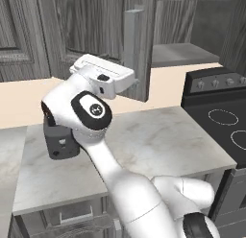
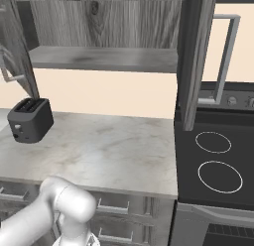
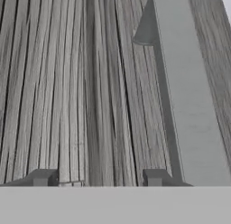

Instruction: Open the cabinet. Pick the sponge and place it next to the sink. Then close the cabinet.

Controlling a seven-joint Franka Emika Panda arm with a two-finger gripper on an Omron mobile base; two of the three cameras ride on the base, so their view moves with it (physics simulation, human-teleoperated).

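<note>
Left base view: my arm (image 1: pixel 103 150) rose from lower right, hand up against the cabinet (image 1: pixel 96 26). Its left door (image 1: pixel 139 54) stood swung partly out, its front face in view, silver bar handle (image 1: pixel 132 45) on its near side, my hand right at that handle. My fingers were hidden behind the hand there. Black toaster (image 1: pixel 60 138) sat on the marble counter (image 1: pixel 158 141) behind my elbow. Stove (image 1: pixel 221 117) at right. Cabinet shelf (image 1: pixel 180 53) looked bare from this angle; sponge hidden or too small to tell.

Right base view: both doors stood open, the right door (image 2: pixel 196 56) swung out over the stove (image 2: pixel 213 160) with its handle (image 2: pixel 223 56) facing away. Shelf (image 2: pixel 104 58) in plain sight, toaster (image 2: pixel 30 119) on the counter (image 2: pixel 99 151) at left.

Hand view: my pincer (image 3: pixel 97 179) sat very close to the wood-grain door face (image 3: pixel 67 83). Handle bar (image 3: pixel 189 92) ran just beside one fingertip (image 3: pixel 154 178), outside the gap, not between the tips. Jaws stood partway apart, nothing gripped; probably narrowing, but I couldn't tell for sure.
</note>
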